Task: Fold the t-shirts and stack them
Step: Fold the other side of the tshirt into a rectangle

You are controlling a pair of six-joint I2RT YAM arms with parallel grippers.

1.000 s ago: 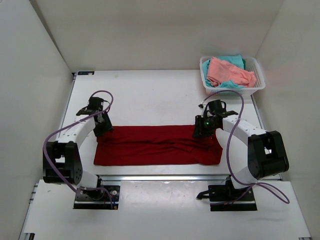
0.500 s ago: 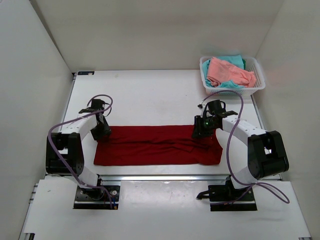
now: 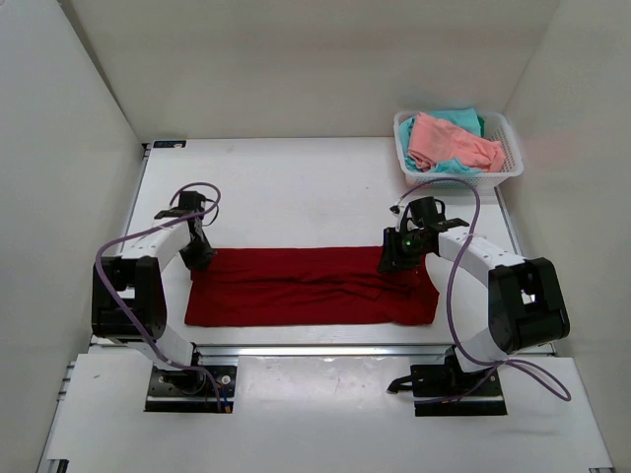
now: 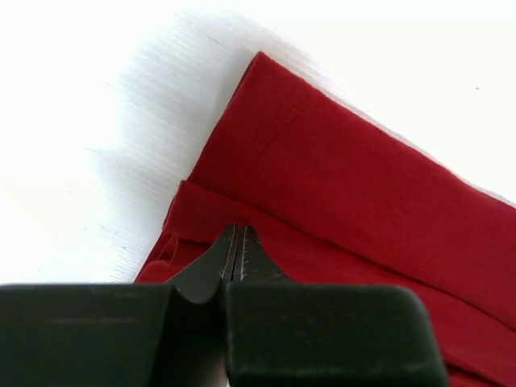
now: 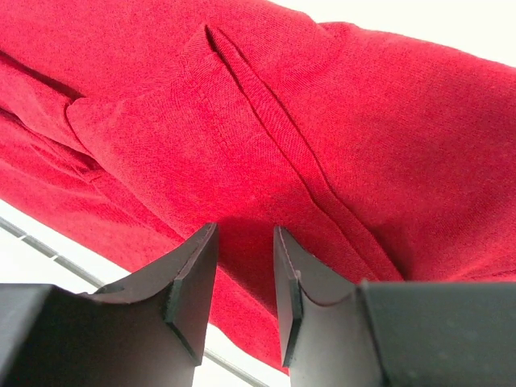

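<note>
The dark red t-shirt lies folded into a long flat band across the table in front of the arms. My left gripper is at its far left corner. In the left wrist view that gripper is shut, its tips pinched on a folded edge of the red cloth. My right gripper rests on the shirt's far right part. In the right wrist view it stands open, with the cloth under it and nothing between the fingers. The salmon pink t-shirt and the teal t-shirt lie crumpled in the basket.
A white mesh basket stands at the back right corner of the table. White walls close in the table on the left, back and right. A metal rail runs along the near edge, just in front of the shirt.
My left gripper has slid a little outward to the shirt's far left corner and closed from open to shut. The right arm and the shirts in the basket have not moved.
</note>
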